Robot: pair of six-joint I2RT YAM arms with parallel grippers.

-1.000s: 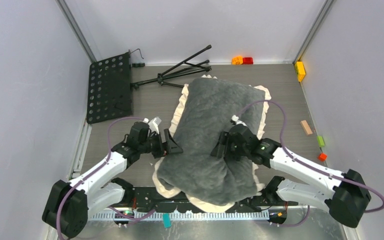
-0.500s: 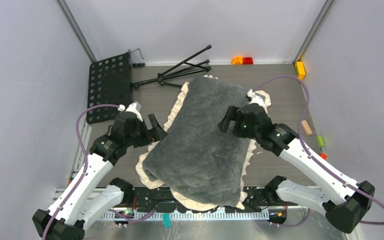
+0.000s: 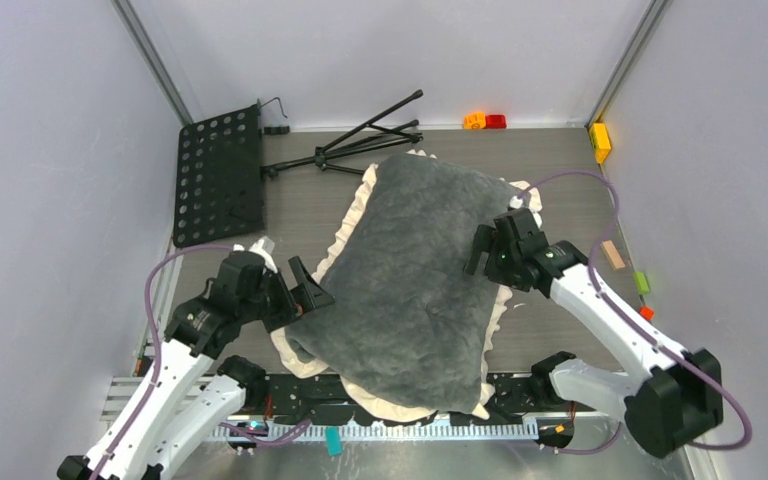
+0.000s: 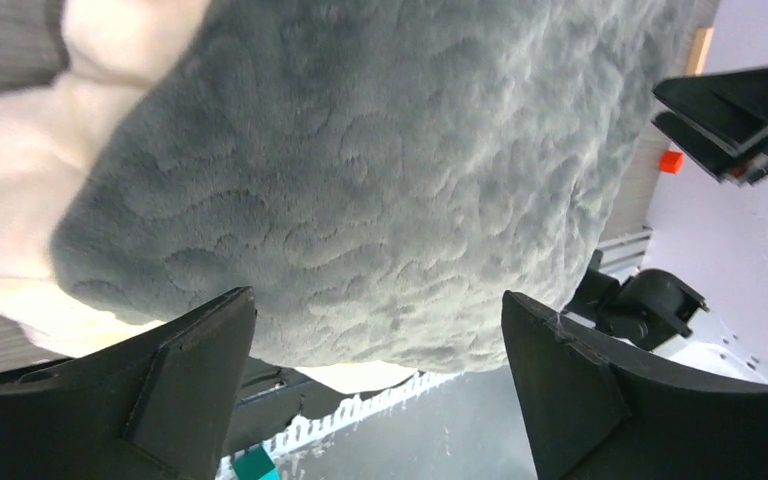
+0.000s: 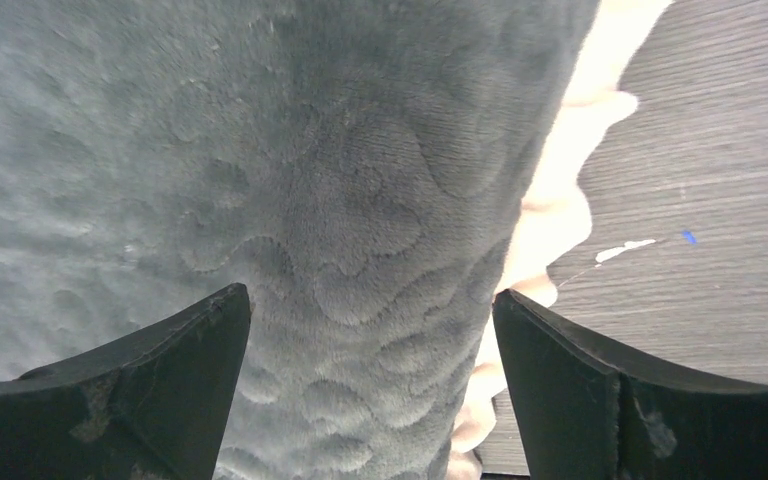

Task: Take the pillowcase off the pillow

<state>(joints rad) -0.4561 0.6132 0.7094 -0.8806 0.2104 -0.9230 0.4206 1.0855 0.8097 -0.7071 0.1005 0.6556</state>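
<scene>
A plump cushion lies slantwise in the middle of the table. Its cover, the pillowcase (image 3: pixel 410 270), shows a grey plush top and a cream ruffled border (image 3: pixel 345 235). The pillow itself is hidden inside. My left gripper (image 3: pixel 312 285) stands open at the cushion's near-left corner, and the grey plush (image 4: pixel 360 180) bulges just beyond the fingers, ungripped. My right gripper (image 3: pixel 475 250) is open above the right edge, over grey plush (image 5: pixel 340 200) and cream frill (image 5: pixel 560 210), with nothing between its fingers.
A black perforated plate (image 3: pixel 218 175) and a folded black tripod (image 3: pixel 360 140) lie at the far left. Small coloured blocks sit along the back (image 3: pixel 485 121) and right side (image 3: pixel 612 254). The cushion's near end overhangs the front rail (image 3: pixel 380 430).
Both grippers opened and drew back off the cushion, the left toward the near left, the right toward the far right. The cushion dropped and settled flatter, shifted slightly left.
</scene>
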